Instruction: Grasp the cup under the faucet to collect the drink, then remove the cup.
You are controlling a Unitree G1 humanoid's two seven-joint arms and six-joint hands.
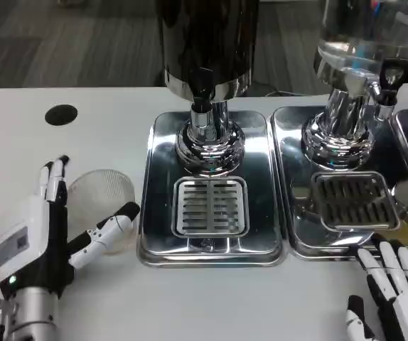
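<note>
Head view looks down on a white table (83,298) with three steel drip trays side by side. Taking the leftmost drip tray (211,249) as the landmark: a dark drink dispenser (205,42) stands at its far end on a chromed pedestal (207,145), and a black faucet (201,89) hangs from the dispenser's front, above the pedestal. A slotted grate (210,207) lies in the tray's near half, bare.

The clear plastic cup (103,195) stands on the table just left of that tray, off the steel and well left of the faucet, its ribbed wall see-through. The left hand (44,241) sits left of the tray, against the cup: its straight fingers (53,177) rise along the cup's left side, while the thumb (111,227) reaches across the cup's near side toward the tray edge. The cup stands in the wide gap between them; whether either truly presses on the wall, I cannot tell, and the hand is plainly not closed around it.

Right of the landmark tray lies a second drip tray (296,241), bearing a clear-tank dispenser (367,35). The right hand (396,291) rests at the near edge of that second tray, fingers spread apart and holding nothing.

A black round hole (61,114) marks the tabletop far left of the tray.
</note>
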